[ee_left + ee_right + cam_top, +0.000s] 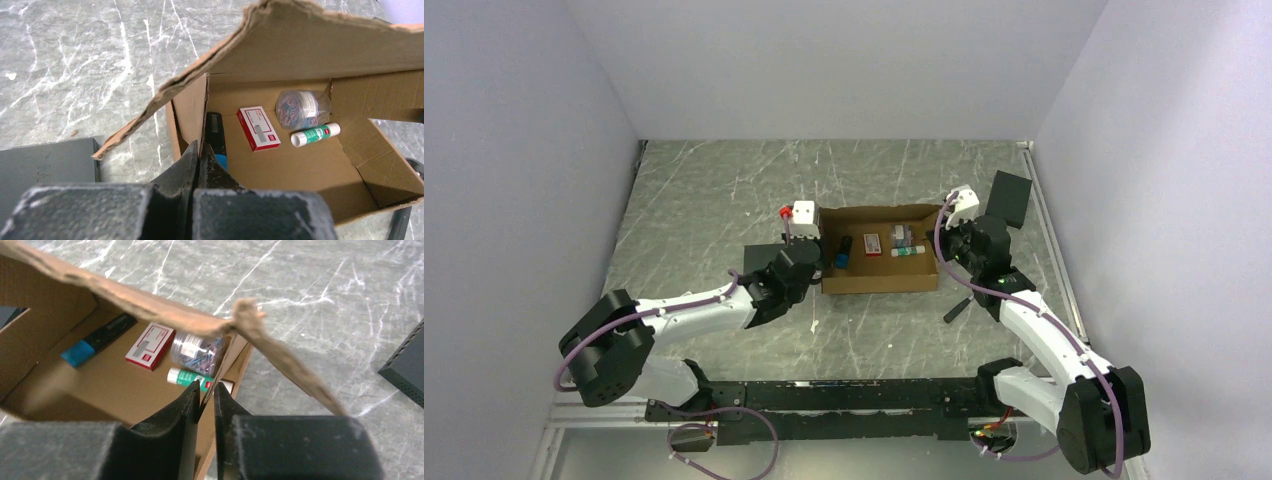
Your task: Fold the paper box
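Left gripper [200,150] is closest to the lens. Its jaws are closed flat on the left end wall of the paper box [879,282], pinching it at the top edge. Just left of it a dark flat block [45,160] lies on the table [724,190]. The paper box sits around the middle of the surface, slightly toward the right edge, between the two arms. A ragged flap leans over its open cavity.

Inside, from left to right, lie a blue-tipped marker [216,140], a red-and-white packet [258,128], a clear tub of coloured clips [298,108] and a glue stick [315,135].

Right gripper [206,390] straddles the right end wall with its jaws narrow. I cannot tell whether they clamp the card or merely flank it. Another black block [1009,198] stands near the far right corner.

I judge the corrugated card to be light, stiff across each panel and willing to bend only at its creases, with edges that crush easily. It is best held on a wall's upper rim or the flap's free edge. The loose contents may slide if it tips.
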{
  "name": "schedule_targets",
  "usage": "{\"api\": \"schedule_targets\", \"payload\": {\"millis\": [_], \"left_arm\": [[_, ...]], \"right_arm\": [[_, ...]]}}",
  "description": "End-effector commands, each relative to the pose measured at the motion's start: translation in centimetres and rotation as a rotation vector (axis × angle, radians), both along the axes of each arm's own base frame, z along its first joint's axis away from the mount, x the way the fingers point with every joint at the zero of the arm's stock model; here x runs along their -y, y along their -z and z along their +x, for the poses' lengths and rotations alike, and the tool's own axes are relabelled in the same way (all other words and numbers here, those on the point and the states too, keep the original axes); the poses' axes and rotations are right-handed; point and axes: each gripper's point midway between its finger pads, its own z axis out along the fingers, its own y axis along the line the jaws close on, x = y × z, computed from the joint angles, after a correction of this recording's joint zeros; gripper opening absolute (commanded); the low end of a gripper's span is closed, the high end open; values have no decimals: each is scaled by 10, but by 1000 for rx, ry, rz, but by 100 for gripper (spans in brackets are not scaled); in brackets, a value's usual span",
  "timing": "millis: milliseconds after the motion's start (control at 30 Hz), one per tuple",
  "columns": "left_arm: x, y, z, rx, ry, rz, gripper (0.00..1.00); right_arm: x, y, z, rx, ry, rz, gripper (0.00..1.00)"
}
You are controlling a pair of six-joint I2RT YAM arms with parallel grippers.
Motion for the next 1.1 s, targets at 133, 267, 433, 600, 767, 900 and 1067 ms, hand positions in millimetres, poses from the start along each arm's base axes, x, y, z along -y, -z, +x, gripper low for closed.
{"api": "schedule_targets", "payload": {"millis": [133, 267, 433, 600, 767, 900, 1067], "left_arm": [[3, 13, -21, -32, 94, 21, 0], [0, 19, -28, -40, 109, 30, 0], [0, 24, -32, -50, 123, 28, 0], [-2, 29, -36, -57, 125, 41, 0], [-5, 33, -41, -65, 123, 40, 2], [-9, 34, -42, -66, 114, 38, 2], [-8, 34, -43, -70, 120, 35, 4]], "right_arm": [[-18, -5, -26, -16, -164, -44, 26], [-13, -2, -36, -41, -187, -94, 33], [-4, -1, -47, -55, -189, -141, 44], [4, -5, -62, -62, -225, -219, 47], [9, -12, -88, -59, -372, -345, 54], [16, -13, -121, -71, -547, -472, 61], [17, -23, -156, -74, -699, -518, 69]]}}
